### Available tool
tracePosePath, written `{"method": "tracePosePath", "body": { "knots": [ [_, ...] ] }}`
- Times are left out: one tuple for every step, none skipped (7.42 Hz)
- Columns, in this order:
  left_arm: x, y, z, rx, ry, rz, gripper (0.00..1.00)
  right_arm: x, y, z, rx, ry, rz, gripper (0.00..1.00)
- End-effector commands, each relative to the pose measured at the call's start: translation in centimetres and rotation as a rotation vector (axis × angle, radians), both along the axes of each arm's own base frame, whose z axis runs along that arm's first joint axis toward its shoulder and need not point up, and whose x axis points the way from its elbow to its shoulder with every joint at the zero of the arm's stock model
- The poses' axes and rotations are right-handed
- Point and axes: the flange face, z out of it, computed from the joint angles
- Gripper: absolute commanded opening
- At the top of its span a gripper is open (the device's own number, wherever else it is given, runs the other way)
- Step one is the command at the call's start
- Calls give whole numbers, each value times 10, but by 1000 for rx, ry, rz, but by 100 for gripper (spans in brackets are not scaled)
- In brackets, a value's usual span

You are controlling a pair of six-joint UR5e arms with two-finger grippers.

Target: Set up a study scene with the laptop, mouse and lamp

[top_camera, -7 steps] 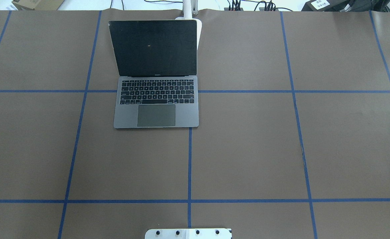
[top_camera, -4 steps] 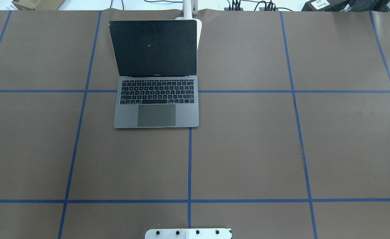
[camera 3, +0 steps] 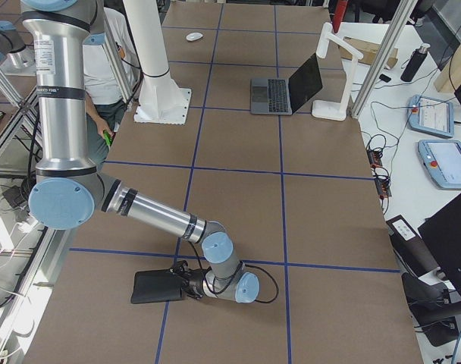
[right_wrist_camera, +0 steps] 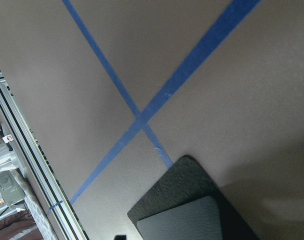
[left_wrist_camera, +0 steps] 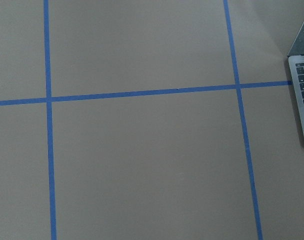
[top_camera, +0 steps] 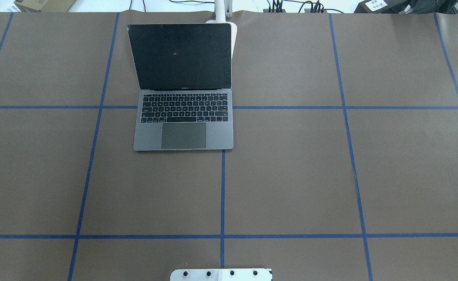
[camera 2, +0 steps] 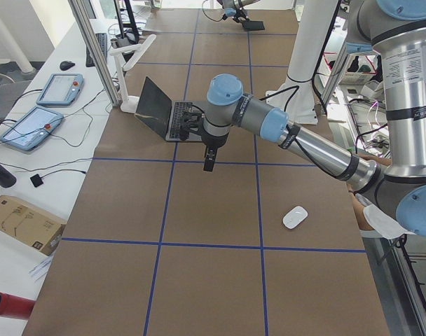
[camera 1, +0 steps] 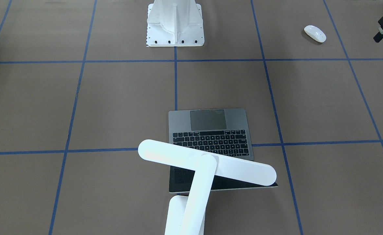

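The laptop (top_camera: 183, 117) stands open at the far centre-left of the table, with its dark screen (top_camera: 180, 56) upright. The lamp (camera 1: 207, 166) rises behind it, its bar head slanting over the lid. The mouse (camera 1: 315, 33) lies on the near left part of the table, also seen as the mouse (camera 2: 295, 217). My left gripper (camera 1: 379, 36) hangs above the table beside the mouse, apart from it; I cannot tell whether it is open or shut. My right gripper (camera 3: 179, 289) is low at the edge of a black mat (camera 3: 156, 287) at the table's right end; I cannot tell its state.
The white ribbed pedestal (camera 1: 175, 23) with its bolted plate (top_camera: 221, 274) stands at the near middle edge. The left wrist view shows bare table and the laptop's corner (left_wrist_camera: 303, 100). The black mat (right_wrist_camera: 192, 210) fills the bottom of the right wrist view. Blue tape lines grid the brown surface.
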Motion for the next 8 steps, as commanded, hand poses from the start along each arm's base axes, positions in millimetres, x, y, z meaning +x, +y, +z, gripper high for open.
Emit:
{"method": "tracePosePath", "body": {
  "knots": [
    [0,1,-2,1,1,-3,100,0,0,0,-1,1,2,43],
    [0,2,-2,1,1,-3,100,0,1,0,-3,1,0,33],
    [-1,4,-1,-3,0,-4,100,0,1,0,-2,-1,1,21],
    [0,4,-2,-2,2,-2,100,-1,0,0,-4,-3,10,8],
    [-1,7,-2,-3,2,-3,100,-1,0,0,-2,-4,13,0],
    [-1,8,-2,-3,1,-2,100,-3,-6,-4,8,-6,10,0],
    [-1,9,-1,-8,3,-3,100,-4,-14,-14,10,-6,12,0],
    [-1,10,2,-15,2,-3,100,-7,-25,-33,0,-4,12,0]
  ]
}}
